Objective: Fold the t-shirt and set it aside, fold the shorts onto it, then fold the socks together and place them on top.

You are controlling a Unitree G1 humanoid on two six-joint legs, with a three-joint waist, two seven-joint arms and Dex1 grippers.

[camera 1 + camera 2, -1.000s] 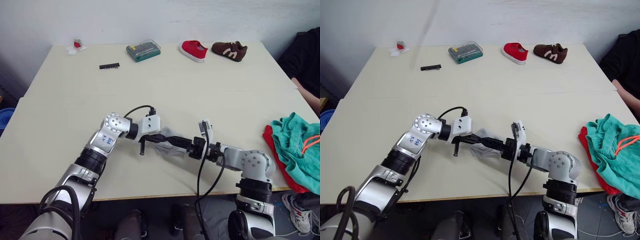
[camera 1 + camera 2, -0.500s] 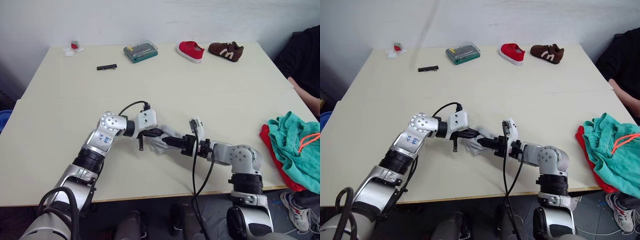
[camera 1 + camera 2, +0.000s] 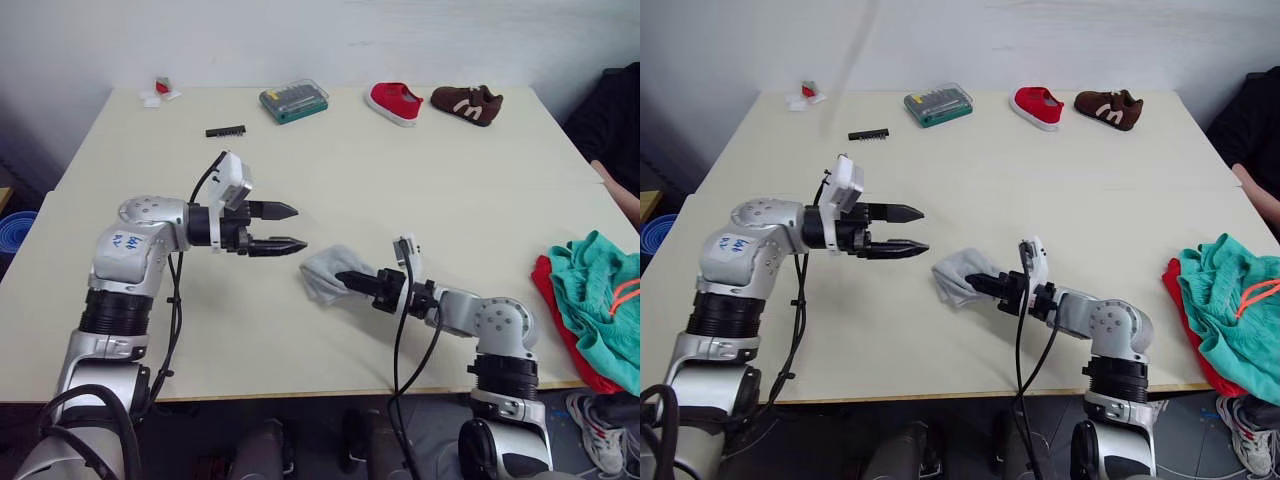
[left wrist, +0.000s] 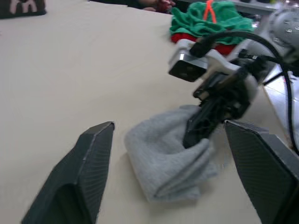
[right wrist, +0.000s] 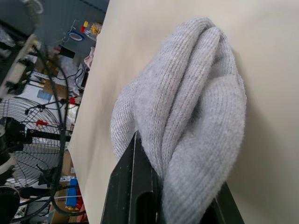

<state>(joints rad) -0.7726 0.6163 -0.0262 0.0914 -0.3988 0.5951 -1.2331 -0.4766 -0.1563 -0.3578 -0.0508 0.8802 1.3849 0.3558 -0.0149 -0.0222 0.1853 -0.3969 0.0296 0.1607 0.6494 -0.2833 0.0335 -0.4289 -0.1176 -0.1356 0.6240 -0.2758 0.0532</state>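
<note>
While the right gripper (image 3: 350, 280) pinches the two bundled socks (image 3: 322, 276), the left gripper (image 3: 290, 228) hovers open, empty.

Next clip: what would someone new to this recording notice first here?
Mid-table near the front edge, the right end effector is clamped on the bundled grey socks, which rest on the table. The left end effector hangs open just beside them, holding nothing. At the table's right edge the teal shorts lie heaped on the red t-shirt.
</note>
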